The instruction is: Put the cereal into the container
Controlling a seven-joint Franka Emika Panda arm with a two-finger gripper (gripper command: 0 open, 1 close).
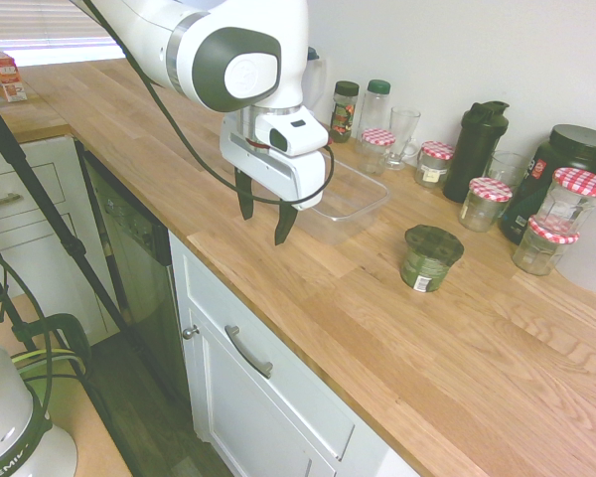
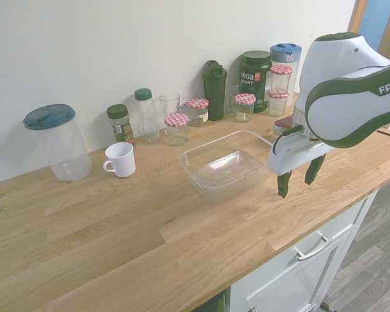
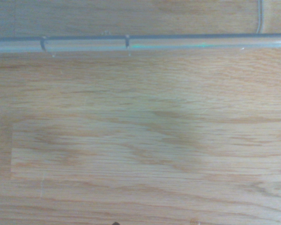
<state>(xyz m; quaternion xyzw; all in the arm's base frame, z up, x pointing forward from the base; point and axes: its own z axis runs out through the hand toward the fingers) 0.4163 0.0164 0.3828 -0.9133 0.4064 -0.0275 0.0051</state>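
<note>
The cereal (image 1: 429, 257) is a short round jar with dark green contents, a dark lid and a small white label, standing on the wooden counter (image 1: 457, 348). The container (image 1: 350, 195), a clear shallow plastic tub, sits to its left and is empty (image 2: 224, 164). My gripper (image 1: 264, 213) hangs open above the counter near its front edge, just beside the tub's near rim, with nothing between its fingers (image 2: 298, 177). The arm hides the cereal in the second exterior view. The wrist view shows bare wood and the tub's rim (image 3: 131, 43).
Along the wall stand jars with red-checkered lids (image 1: 487, 203), a tall black shaker bottle (image 1: 476, 149), a drinking glass (image 1: 401, 134), spice jars (image 1: 344, 109), a black tub (image 1: 561, 169), a white mug (image 2: 120, 159) and a large clear canister (image 2: 56, 141).
</note>
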